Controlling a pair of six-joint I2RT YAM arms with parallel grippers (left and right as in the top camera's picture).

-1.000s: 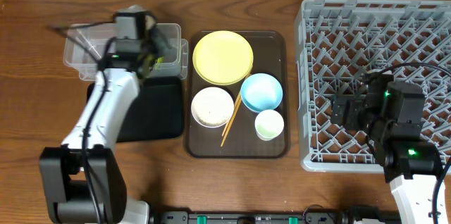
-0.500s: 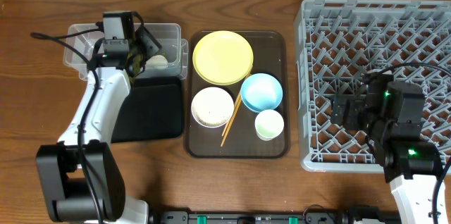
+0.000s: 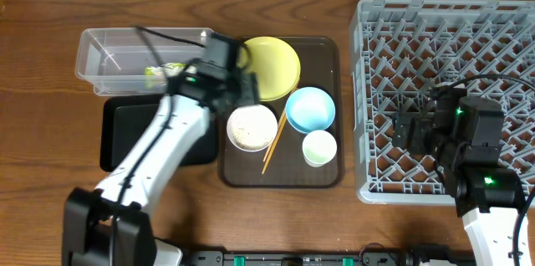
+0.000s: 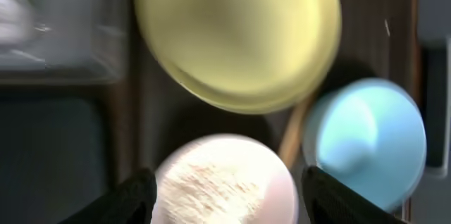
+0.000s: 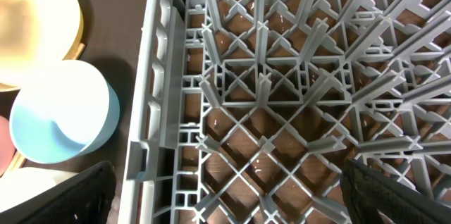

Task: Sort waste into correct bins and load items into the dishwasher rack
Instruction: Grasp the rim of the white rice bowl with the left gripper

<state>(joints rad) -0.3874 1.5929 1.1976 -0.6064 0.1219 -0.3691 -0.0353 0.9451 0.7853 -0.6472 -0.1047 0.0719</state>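
My left gripper [image 3: 236, 94] hangs open over the brown serving tray. In the left wrist view its fingers [image 4: 137, 197] flank the white bowl [image 4: 225, 182], which holds rice grains, without touching it. The crumpled green wrapper [image 3: 163, 71] lies in the clear tub [image 3: 109, 53]. The black tray [image 3: 125, 132] sits just in front of the tub. The yellow plate [image 3: 272, 65], light blue bowl [image 3: 311, 109], small cup [image 3: 319, 147] and chopsticks [image 3: 274, 142] rest on the serving tray. My right gripper [image 5: 232, 203] stays open above the grey dishwasher rack [image 3: 447, 40], holding nothing.
The brown serving tray [image 3: 330, 57] lies between the bins and the rack. The rack's upright pegs [image 5: 264, 83] stand directly under the right gripper. The rack's left wall [image 5: 151, 76] separates it from the blue bowl [image 5: 60, 122].
The left gripper opened and left the wrapper in the clear tub. It then swung right to above the white bowl. The right arm has not moved.
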